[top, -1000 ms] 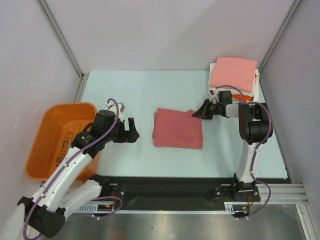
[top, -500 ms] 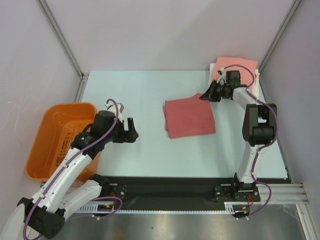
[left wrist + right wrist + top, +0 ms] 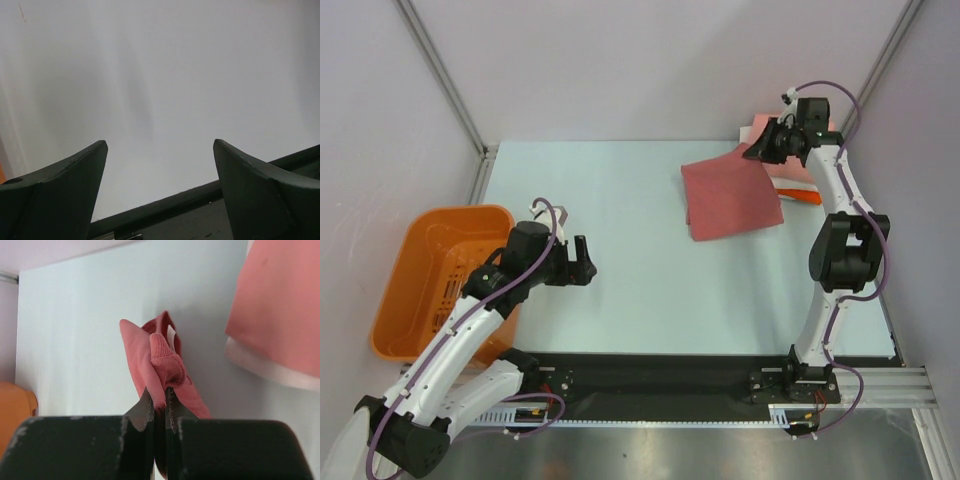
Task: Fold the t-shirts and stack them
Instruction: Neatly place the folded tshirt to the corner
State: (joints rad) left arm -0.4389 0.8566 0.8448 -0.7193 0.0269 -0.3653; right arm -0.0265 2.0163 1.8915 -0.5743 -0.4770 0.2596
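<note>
Spanning the work cell, the pale blue flat surface [image 3: 620, 300] carries the task items. The orange plastic basket [image 3: 405, 300] stands just beside the left edge of this surface, next to the left arm. The folded dusty-red short-sleeved t-shirt [image 3: 730, 195] is at the far right of the surface, a rough rectangle tilted toward the far right corner. Its far corner is raised and bunched between the right fingers [image 3: 758, 150]. In the top view its right edge overlaps the stack in the far right corner; contact between the two cannot be determined. That stack shows a folded salmon-pink t-shirt [image 3: 280, 315] on top and a white folded t-shirt [image 3: 260, 367] directly beneath it, with a strip of orange cloth [image 3: 802, 196] protruding at the near edge. The right wrist view shows the right fingers [image 3: 145, 412] pinched narrowly on a thick fold of the dusty-red t-shirt [image 3: 165, 365], which hangs from that grip. The left fingers [image 3: 65, 190] are spread wide and hold nothing, poised over bare surface at the left [image 3: 584, 258], well apart from every t-shirt.
</note>
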